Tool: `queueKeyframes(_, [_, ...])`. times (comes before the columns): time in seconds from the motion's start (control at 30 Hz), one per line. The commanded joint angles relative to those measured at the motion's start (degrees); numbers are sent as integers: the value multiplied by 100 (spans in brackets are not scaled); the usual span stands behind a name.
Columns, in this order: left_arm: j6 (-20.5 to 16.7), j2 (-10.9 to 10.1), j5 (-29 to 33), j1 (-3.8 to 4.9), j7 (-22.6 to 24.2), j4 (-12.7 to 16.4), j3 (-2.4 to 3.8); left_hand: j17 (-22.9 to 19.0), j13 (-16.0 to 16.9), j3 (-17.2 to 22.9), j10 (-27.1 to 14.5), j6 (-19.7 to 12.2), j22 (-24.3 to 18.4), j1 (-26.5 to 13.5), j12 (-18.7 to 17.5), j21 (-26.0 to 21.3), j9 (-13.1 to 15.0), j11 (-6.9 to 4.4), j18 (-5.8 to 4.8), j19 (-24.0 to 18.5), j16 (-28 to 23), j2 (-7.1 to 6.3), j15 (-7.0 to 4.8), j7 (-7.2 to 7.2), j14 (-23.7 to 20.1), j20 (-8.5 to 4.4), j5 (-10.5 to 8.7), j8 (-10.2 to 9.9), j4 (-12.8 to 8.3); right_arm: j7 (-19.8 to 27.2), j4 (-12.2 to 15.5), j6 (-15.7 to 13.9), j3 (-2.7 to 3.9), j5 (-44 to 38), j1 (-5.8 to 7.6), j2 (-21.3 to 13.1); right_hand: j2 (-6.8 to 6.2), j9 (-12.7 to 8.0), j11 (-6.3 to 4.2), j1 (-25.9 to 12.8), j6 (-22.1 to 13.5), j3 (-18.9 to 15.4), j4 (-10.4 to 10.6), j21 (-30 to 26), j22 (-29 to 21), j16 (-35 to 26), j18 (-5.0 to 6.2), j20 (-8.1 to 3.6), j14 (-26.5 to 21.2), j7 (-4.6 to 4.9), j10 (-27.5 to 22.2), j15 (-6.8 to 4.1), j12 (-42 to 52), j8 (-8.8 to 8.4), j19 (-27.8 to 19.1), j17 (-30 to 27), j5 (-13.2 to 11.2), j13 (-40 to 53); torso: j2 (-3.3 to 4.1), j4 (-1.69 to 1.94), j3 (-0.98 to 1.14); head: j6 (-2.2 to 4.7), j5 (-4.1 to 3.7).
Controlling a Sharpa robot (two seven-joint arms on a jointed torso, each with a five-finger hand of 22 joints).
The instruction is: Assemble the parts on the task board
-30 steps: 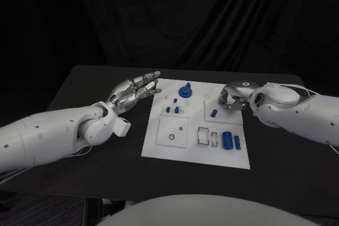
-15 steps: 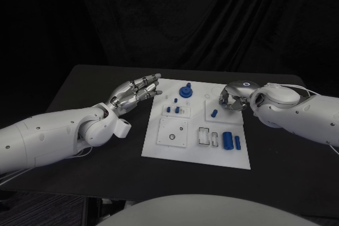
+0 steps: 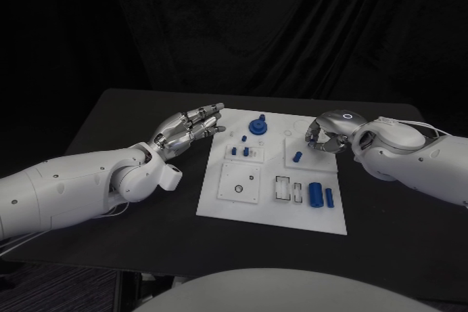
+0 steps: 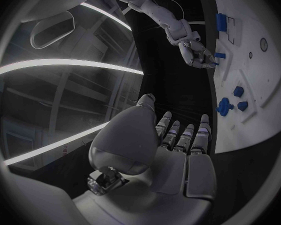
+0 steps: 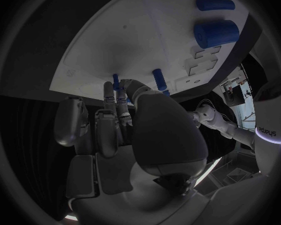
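Your right robot hand [image 3: 326, 135] sits curled over the far right edge of the task board [image 3: 255, 214], and its fingers pinch the small blue peg [image 5: 159, 79]. Your left robot hand [image 3: 188, 130] waits empty, fingers extended, beside the board's far left edge, probably ready to steady it. On the board, a large blue cylinder [image 3: 315, 193] lies beside a slim one [image 3: 329, 197]

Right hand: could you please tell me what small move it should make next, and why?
Probably lift the small blue peg that the right hand already pinches. Its fingers curl over the far right part of the task board, closed on that peg. The left hand holds nothing beside the board's left edge.
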Motion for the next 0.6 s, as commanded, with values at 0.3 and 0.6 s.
queueKeyframes(0.3, [52,17,20,-14,342,0,6,4,8,-1,20,22,-42,80,31,11,4,-25,-10,21,16,3,7,20,27,-8,46,19,-44,-26,800,-632,21,-14,373,-352,-4,16,4,23,43,-8,-34,18,999,12,-18,-1,327,3,44,-1,-49,21,19,871,35,-14,-8,-12,-10,-2,52])
queueKeyframes(0.6, [50,54,20,-15,322,-13,6,-3,5,11,9,4,-126,111,20,-12,1,-22,-25,-24,7,34,0,22,-2,-16,61,14,-62,-74,1725,-270,2,16,391,-444,-6,44,26,18,-6,-8,-36,-5,992,10,-17,30,326,41,80,49,-87,-7,5,866,40,-35,3,-2,-12,-2,43])
